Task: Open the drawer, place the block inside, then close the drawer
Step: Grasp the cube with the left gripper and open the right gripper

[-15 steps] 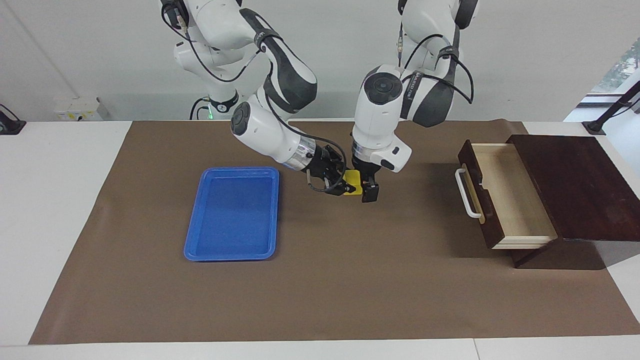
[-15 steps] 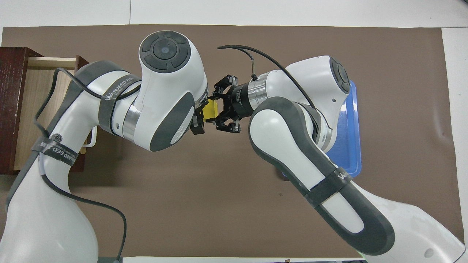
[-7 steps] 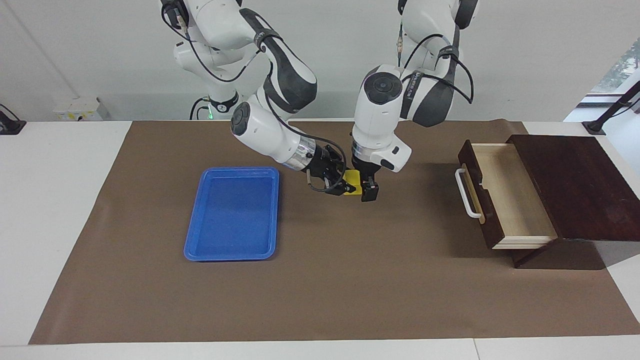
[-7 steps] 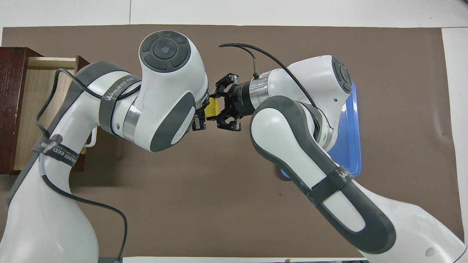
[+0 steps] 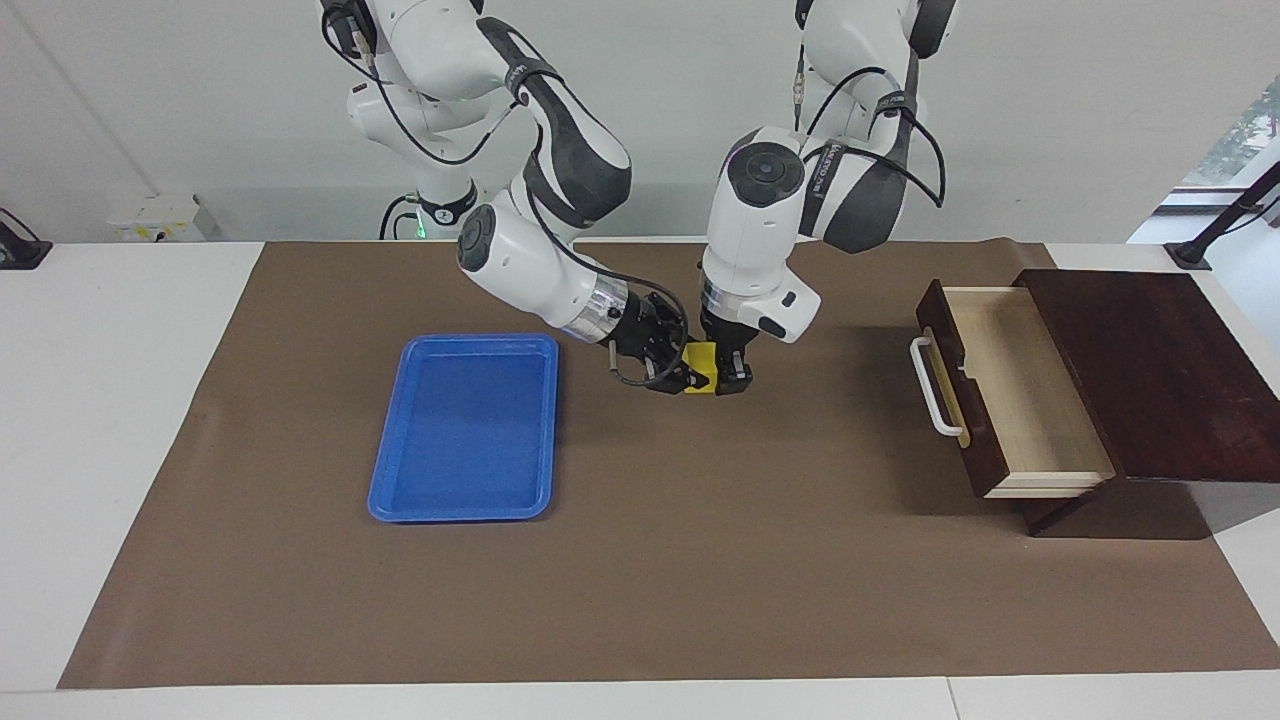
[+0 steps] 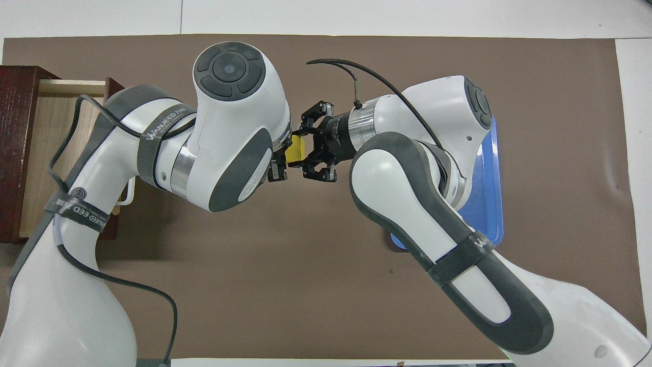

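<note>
While the drawer (image 5: pixel 1010 390) stands open and empty, showing pale wood, we count step one done; placing and closing remain. The block (image 5: pixel 701 366), a small yellow cube, hangs above the surface, between the tray (image 5: pixel 465 430) and the drawer, well apart from the drawer. We see both tools clamped on it: right tool (image 5: pixel 682 378) from the tray side, left tool (image 5: pixel 735 380) from above on the drawer side. We judge this a handover mid-way: the right tool must let go, then the left carries it to the drawer.
</note>
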Tool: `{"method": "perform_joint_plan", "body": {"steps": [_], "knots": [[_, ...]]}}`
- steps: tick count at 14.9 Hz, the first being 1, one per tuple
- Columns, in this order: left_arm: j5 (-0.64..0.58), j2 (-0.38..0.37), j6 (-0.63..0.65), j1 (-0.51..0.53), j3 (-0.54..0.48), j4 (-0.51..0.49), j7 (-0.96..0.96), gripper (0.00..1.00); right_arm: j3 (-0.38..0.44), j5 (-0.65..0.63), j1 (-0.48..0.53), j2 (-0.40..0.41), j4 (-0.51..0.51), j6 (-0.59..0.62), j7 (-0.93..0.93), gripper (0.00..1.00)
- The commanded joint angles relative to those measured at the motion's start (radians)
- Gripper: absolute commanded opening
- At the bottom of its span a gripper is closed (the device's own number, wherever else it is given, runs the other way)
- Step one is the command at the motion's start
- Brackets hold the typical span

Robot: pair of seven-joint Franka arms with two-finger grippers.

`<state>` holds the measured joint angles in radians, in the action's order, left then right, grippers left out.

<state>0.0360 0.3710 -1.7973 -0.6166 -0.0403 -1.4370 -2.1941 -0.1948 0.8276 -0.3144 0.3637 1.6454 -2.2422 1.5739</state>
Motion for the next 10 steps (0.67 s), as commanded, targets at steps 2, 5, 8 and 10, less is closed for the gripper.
{"method": "perform_joint_plan", "body": {"steps": [2, 5, 8, 10], "knots": [[0.022, 0.016, -0.005, 0.005, -0.009, 0.035, -0.007, 0.00, -0.005, 0.031, -0.003, -0.005, 0.004, 0.001, 0.012, 0.81], [0.021, 0.016, -0.005, 0.005, -0.010, 0.035, -0.007, 0.00, -0.006, 0.031, 0.001, -0.006, -0.001, 0.010, 0.026, 1.00], [0.019, 0.014, -0.002, 0.006, -0.010, 0.035, -0.006, 0.00, -0.006, 0.031, 0.008, -0.008, -0.002, 0.016, 0.037, 1.00], [0.015, 0.014, -0.001, 0.006, -0.010, 0.035, -0.004, 0.00, 0.005, 0.030, 0.021, -0.023, -0.007, 0.048, 0.043, 1.00]]}}
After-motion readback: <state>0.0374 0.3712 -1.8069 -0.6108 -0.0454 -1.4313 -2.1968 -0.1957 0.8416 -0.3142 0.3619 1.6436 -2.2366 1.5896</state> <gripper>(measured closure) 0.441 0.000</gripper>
